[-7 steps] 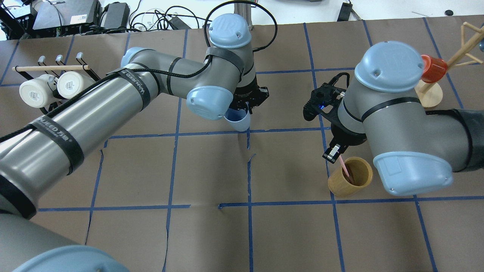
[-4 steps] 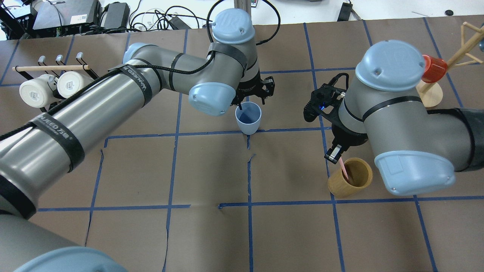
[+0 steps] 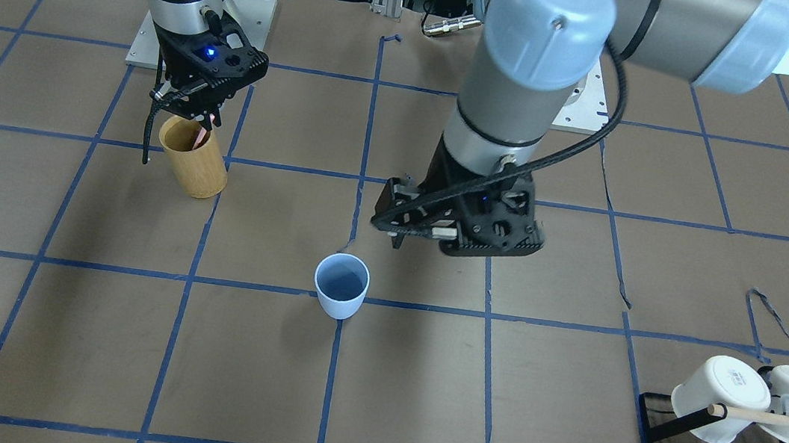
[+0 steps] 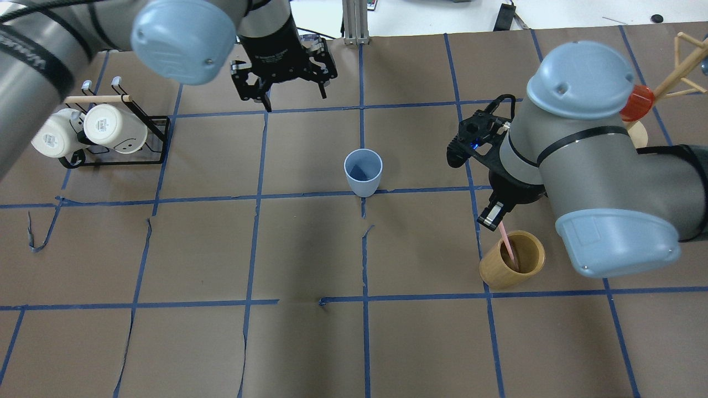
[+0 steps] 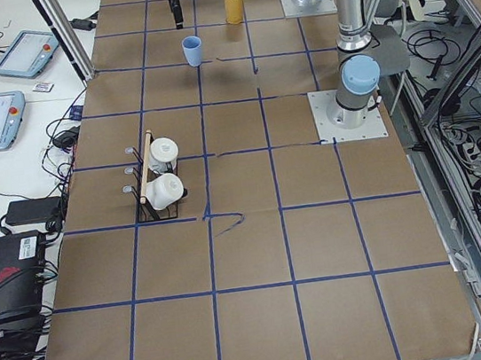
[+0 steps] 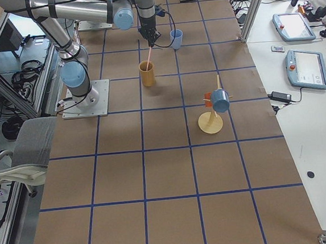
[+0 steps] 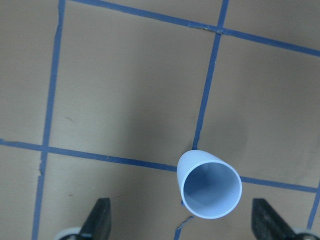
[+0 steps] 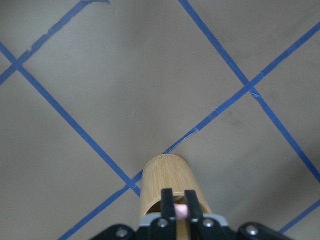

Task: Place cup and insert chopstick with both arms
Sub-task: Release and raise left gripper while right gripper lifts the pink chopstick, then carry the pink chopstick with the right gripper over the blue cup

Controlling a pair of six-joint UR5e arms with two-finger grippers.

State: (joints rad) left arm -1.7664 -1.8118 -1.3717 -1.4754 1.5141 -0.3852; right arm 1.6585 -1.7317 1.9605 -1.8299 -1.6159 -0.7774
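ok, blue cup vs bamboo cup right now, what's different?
The blue cup is tapered and pale blue; the bamboo cup is straight-sided and tan. The blue cup is empty; the bamboo cup holds the lower end of the pink chopstick. The blue cup stands free, the open left hand well apart from it; the right hand hangs just above the bamboo cup, shut on the chopstick. Both stand upright.

blue cup unobstructed, left hand well apart

Bright even light, soft shadows, sharp
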